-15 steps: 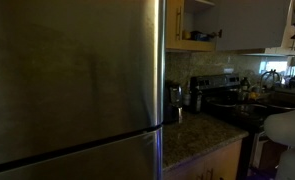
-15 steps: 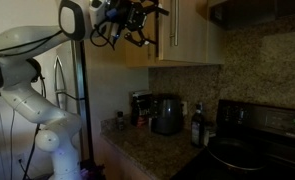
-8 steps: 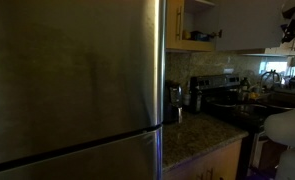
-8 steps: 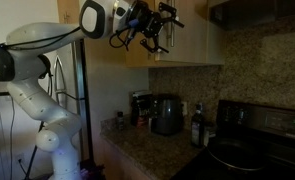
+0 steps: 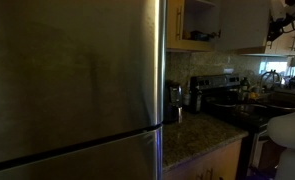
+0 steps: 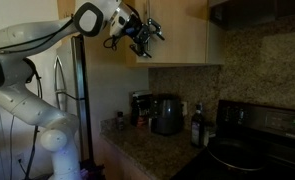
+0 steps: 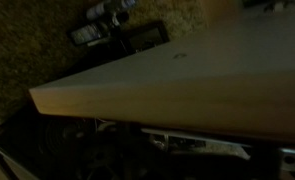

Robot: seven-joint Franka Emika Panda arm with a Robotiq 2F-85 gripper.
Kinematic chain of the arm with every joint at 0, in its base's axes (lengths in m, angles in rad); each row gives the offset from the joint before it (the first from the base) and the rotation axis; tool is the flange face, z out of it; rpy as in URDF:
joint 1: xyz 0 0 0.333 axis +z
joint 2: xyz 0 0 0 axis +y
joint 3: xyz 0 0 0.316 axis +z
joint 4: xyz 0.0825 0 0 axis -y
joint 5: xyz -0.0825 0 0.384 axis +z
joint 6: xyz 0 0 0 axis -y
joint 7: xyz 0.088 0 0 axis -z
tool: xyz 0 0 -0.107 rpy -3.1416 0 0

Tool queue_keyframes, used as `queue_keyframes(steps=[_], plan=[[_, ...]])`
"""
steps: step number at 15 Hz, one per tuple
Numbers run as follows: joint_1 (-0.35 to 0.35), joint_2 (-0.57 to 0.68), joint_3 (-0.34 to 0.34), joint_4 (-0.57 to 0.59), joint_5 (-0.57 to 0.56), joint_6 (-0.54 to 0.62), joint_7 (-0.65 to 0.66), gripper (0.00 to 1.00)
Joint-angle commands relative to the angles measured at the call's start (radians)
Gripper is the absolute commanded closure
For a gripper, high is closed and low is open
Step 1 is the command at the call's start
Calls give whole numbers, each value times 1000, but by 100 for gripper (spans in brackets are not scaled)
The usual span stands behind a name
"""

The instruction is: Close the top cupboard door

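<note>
The top cupboard door [image 5: 244, 24] is a pale flat panel standing open beside the yellowish cupboard interior [image 5: 194, 22]. In an exterior view it hangs above the counter as a beige panel [image 6: 182, 35]. My gripper [image 6: 144, 31] is up against the door's outer edge and face; it shows dimly at the top right in an exterior view [image 5: 287, 18]. In the wrist view the door's pale surface [image 7: 187, 85] fills the middle of the frame, tilted. The gripper below it is lost in darkness, but an exterior view shows the jaws wide open.
A large stainless fridge door [image 5: 67, 80] fills one side. A granite counter [image 5: 197, 130] below carries a coffee maker [image 6: 167, 113], a bottle [image 6: 197, 128] and small jars. A black stove [image 6: 257, 145] stands beside it. The arm's white base [image 6: 47, 120] stands by the fridge.
My gripper has moved along the door towards the cupboard and dropped slightly. The door panel looks narrower in an exterior view, so it has swung.
</note>
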Motion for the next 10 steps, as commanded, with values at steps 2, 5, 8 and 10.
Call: queue_keyframes(steps=[2, 5, 8, 10], plan=[[96, -102, 70, -39, 133, -116, 31, 0], [87, -85, 75, -15, 111, -107, 32, 0], [90, -95, 79, -24, 114, -109, 37, 0], [77, -62, 87, -22, 110, -104, 64, 0]])
